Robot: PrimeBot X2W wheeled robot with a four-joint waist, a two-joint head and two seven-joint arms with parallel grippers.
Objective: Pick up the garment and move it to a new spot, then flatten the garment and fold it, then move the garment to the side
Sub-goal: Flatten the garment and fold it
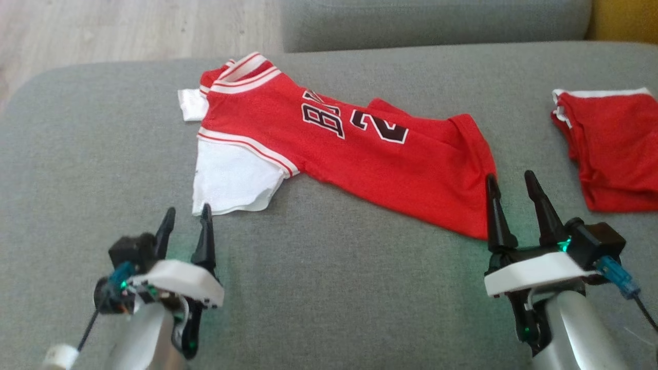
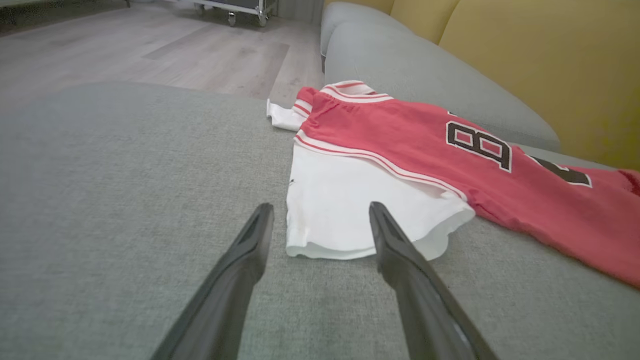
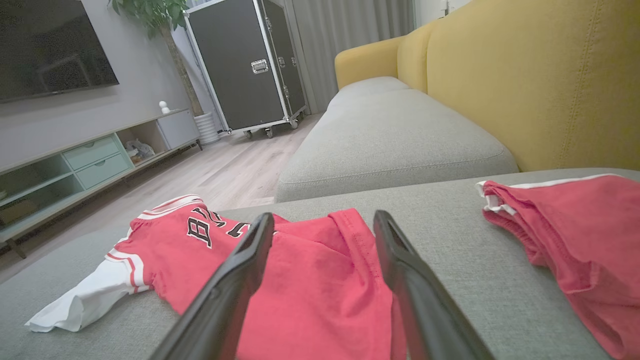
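A grey sofa seat cushion (image 1: 329, 298) spreads under and around both pairs of fingers. In the right wrist view a yellow backrest (image 3: 540, 85) rises beyond the right fingertips, towards their right. A second grey cushion (image 3: 390, 135) lies straight ahead of them, and a black flight case (image 3: 245, 65) on wheels stands far off past it.

The red jersey (image 1: 360, 154) with black numbers lies flat on the seat cushion, stretched crosswise ahead of the two pairs of fingers, collar end towards the left pair and hem end towards the right pair. A pair of red shorts (image 1: 611, 149) lies apart from it, ahead and to the right of the right fingers.

The jersey's white sleeve (image 1: 231, 180) sits just beyond the tips of the left fingers (image 1: 205, 231), its edge between them in the left wrist view. These fingers (image 2: 250, 250) are spread wide and hold nothing.

The right fingers (image 1: 496, 221) are also spread wide and empty. Their tips are at the corner of the jersey's hem, and red cloth shows between them (image 3: 400, 265) in the right wrist view. Whether they touch it cannot be told.
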